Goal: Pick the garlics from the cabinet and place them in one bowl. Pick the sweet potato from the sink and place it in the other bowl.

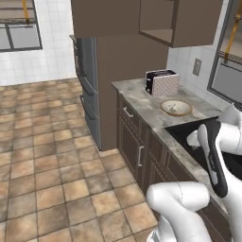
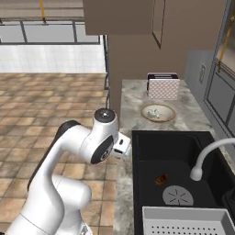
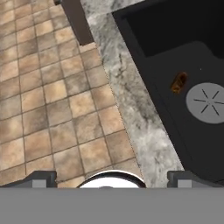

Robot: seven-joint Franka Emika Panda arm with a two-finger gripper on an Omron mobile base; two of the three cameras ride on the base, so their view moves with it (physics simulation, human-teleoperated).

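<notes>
My hand [image 3: 109, 177] is released and empty; I should descend squarely over the sweet potato [image 3: 179, 82] beside the sink [image 3: 144, 26] drain.

Tan tile floor [image 1: 47, 156] runs to a white tiled wall [image 1: 52, 42] with a window [image 1: 19, 28]. A grey fridge [image 1: 87, 90] stands beside dark drawers [image 1: 134, 142] under a marble counter [image 2: 137, 98] — a toaster [image 2: 163, 86] sits on it, near a wall outlet [image 1: 196, 66].

Garlics [image 2: 157, 113] in bowl [image 2: 158, 119] on counter [image 2: 137, 98], toaster [image 2: 163, 86] behind, sweet potato [image 2: 161, 179] in sink [image 2: 156, 151]
</notes>
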